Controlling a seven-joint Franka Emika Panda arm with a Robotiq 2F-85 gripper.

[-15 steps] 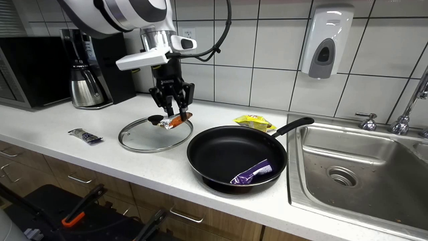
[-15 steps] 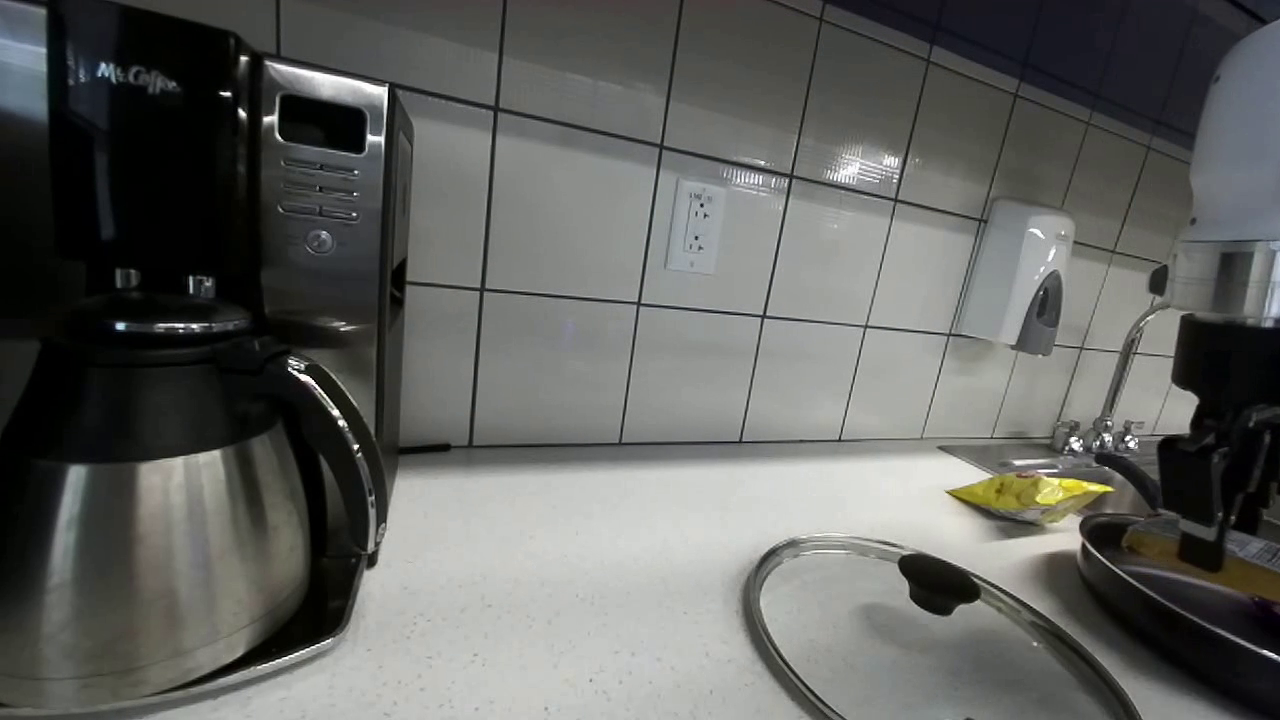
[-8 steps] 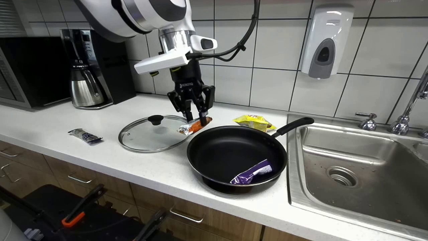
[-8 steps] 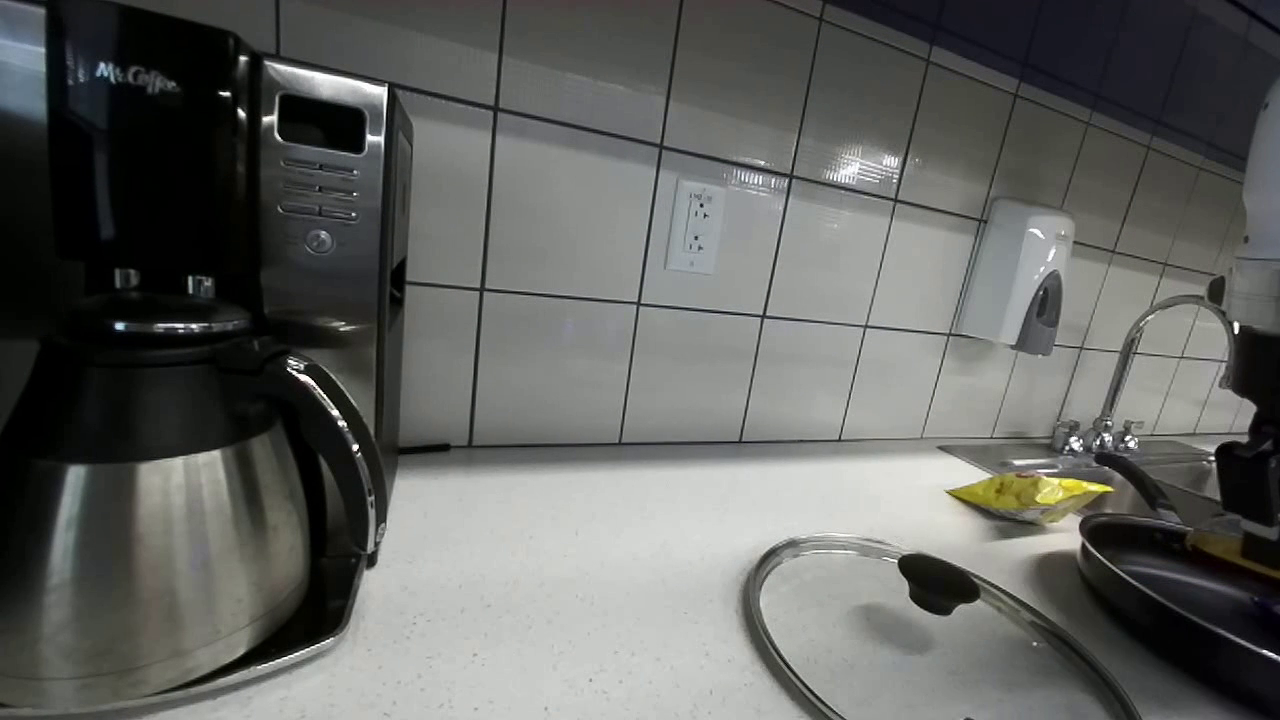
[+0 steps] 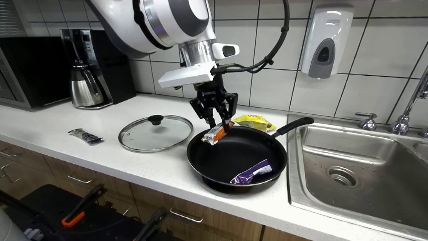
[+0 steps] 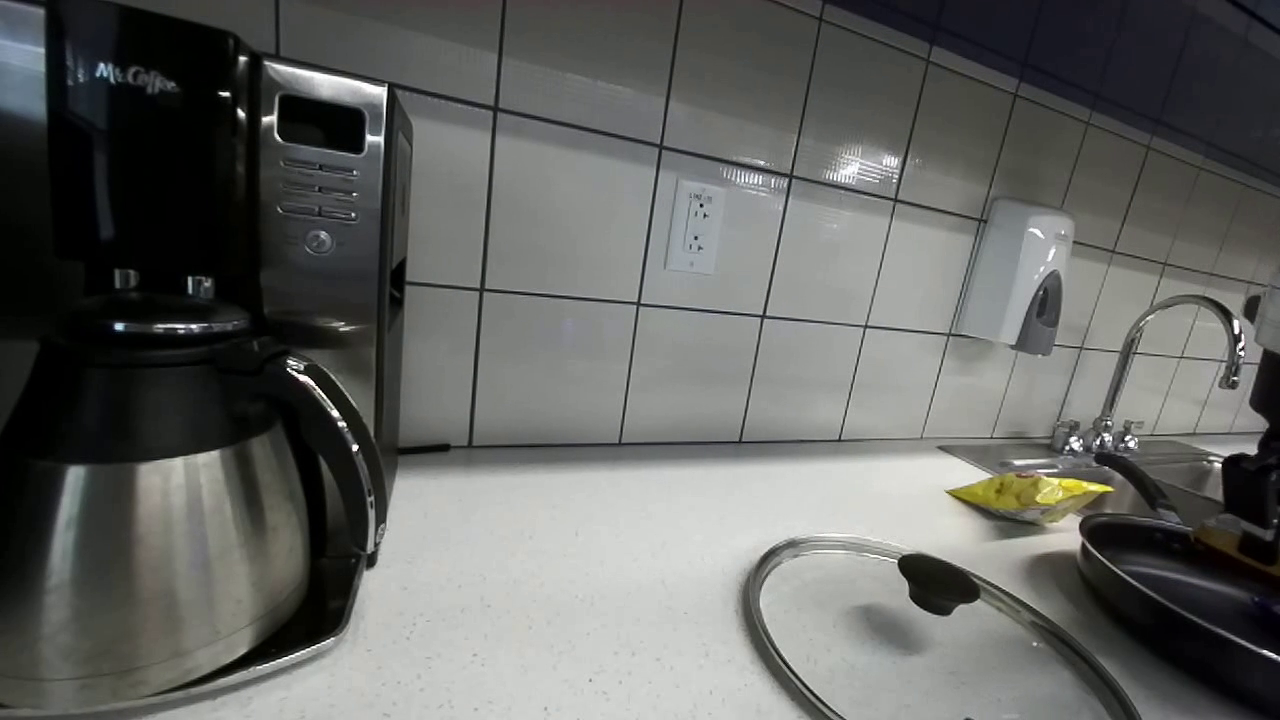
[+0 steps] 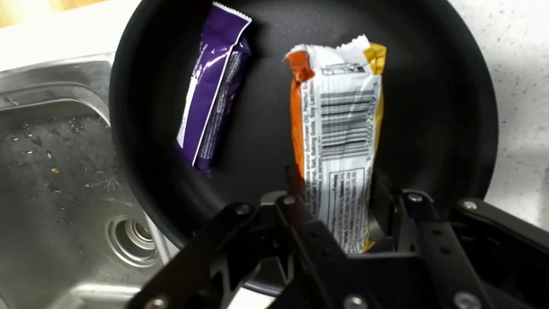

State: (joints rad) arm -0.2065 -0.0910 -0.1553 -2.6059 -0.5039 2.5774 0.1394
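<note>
My gripper [image 5: 219, 126] is shut on an orange and white wrapped bar [image 5: 215, 134], which hangs over the far-left part of a black frying pan [image 5: 230, 147]. In the wrist view the fingers flank the bar [image 7: 343, 128], its barcode side facing the camera and its far end sticking out past them. A purple wrapped bar [image 7: 214, 90] lies inside the pan, beside the held one and apart from it. At the right edge of an exterior view, the gripper is cut off, with a strip of the held bar [image 6: 1208, 540] showing above the pan [image 6: 1130, 590].
A glass lid [image 5: 152, 139] with a black knob lies left of the pan. Behind the pan is a yellow bag [image 5: 253, 122]. A silvery wrapped bar [image 5: 85, 136] lies farther left. The steel sink [image 5: 307, 147] borders the pan's right. A coffee maker [image 6: 335, 230] stands at the back.
The gripper has carried the orange bar rightward, from above the glass lid to above the pan. The grip has held; the other objects have stayed put.
</note>
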